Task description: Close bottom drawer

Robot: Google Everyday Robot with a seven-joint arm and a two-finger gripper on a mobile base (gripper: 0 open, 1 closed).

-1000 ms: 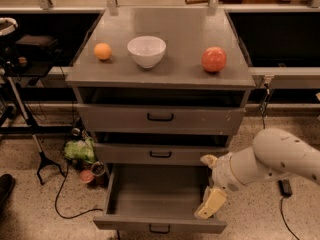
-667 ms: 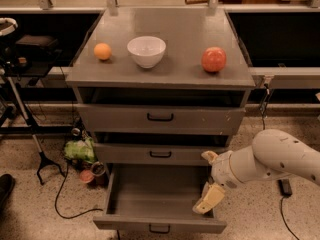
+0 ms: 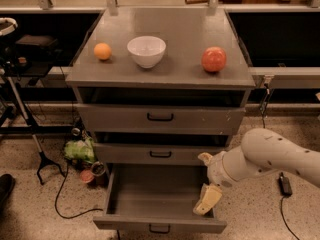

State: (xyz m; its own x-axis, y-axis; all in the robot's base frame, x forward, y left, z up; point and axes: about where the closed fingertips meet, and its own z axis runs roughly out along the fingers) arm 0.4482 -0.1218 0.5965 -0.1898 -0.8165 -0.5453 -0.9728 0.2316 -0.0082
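Observation:
The bottom drawer (image 3: 150, 194) of the grey cabinet is pulled far out, and its inside looks empty. Its front panel with a small black bar handle (image 3: 159, 228) sits at the lower edge of the camera view. My gripper (image 3: 207, 198) hangs at the end of the white arm, over the drawer's right side near its front right corner. Its cream fingers (image 3: 209, 196) point down into the drawer. The middle drawer (image 3: 160, 154) and the top drawer (image 3: 160, 118) above it stand nearly shut.
On the cabinet top stand an orange (image 3: 102, 51), a white bowl (image 3: 146, 50) and a red apple (image 3: 214, 59). A green bag (image 3: 79, 149), small cups and cables lie on the floor to the left. A black stand (image 3: 30, 134) is further left.
My gripper and arm have shifted slightly to the left and a little down along the drawer's right side. The drawer has not visibly moved.

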